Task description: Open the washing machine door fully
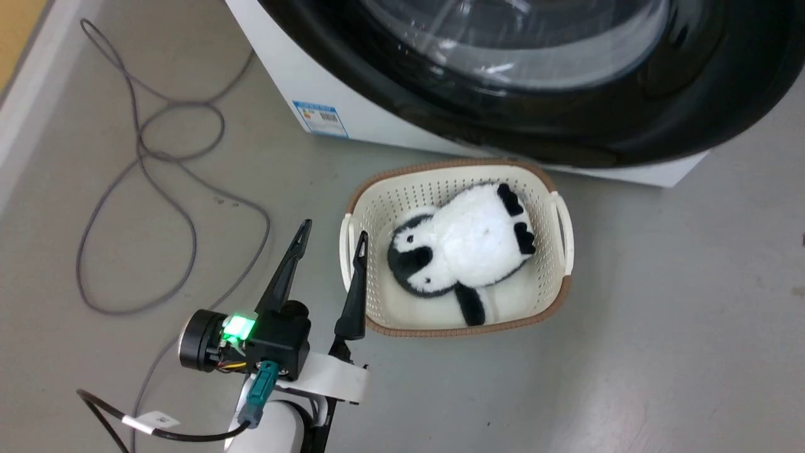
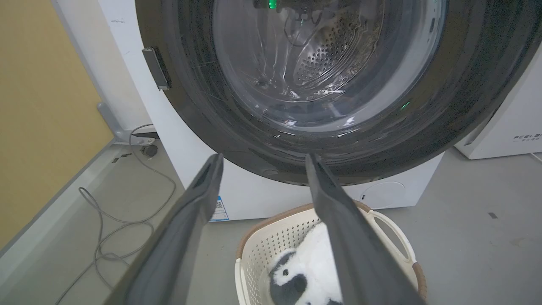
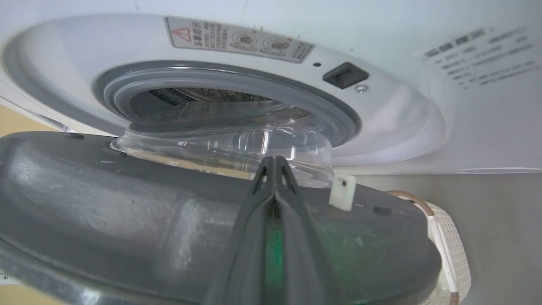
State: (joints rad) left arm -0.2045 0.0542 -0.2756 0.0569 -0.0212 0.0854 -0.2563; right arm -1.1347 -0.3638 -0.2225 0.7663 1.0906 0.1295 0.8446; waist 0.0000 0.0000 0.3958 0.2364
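Two left hand (image 1: 334,228) fingers (image 1: 285,270) spread toward washing machine door (image 1: 692,94).

Washing machine door (image 1: 566,135) runs off the head view's top edge, blue label (image 1: 319,119) print's too tiny to read, plush penguin (image 2: 292,277) is half hidden behind a left gripper (image 2: 261,163) finger (image 2: 351,245).

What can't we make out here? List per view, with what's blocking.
Head view: top of the washing machine door cut off by the upper edge; blue label print too small.
Left wrist view: part of the plush penguin and basket hidden behind the fingers of the left gripper.
Right wrist view: whether the shut right gripper touches that door, covered by its own fingers; warning sticker text blurred.
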